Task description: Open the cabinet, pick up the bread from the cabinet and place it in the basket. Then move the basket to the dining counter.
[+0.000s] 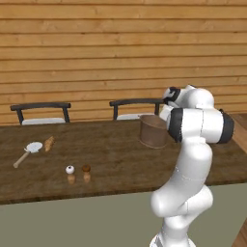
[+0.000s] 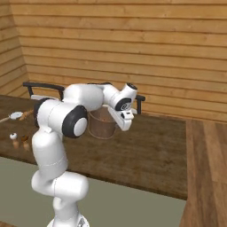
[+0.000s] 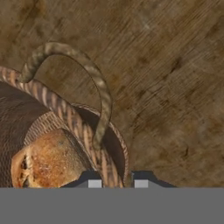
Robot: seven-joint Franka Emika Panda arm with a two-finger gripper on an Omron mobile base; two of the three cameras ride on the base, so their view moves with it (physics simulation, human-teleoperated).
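I see my claw (image 3: 117,180) pinching the woven basket (image 3: 65,127) rim; crusty bread (image 3: 48,159) inside, on the grainy wooden counter (image 3: 175,65).

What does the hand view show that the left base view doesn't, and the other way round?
Hand view alone: the bread lying inside the basket, the basket's looped handle, and the gripper with its tips either side of the rim, nearly closed on it.

Left base view alone: two chairs behind the dining counter, a croissant, a pale utensil, two small shakers, the plank wall and the arm.

Both: the basket standing on the dark wooden counter.
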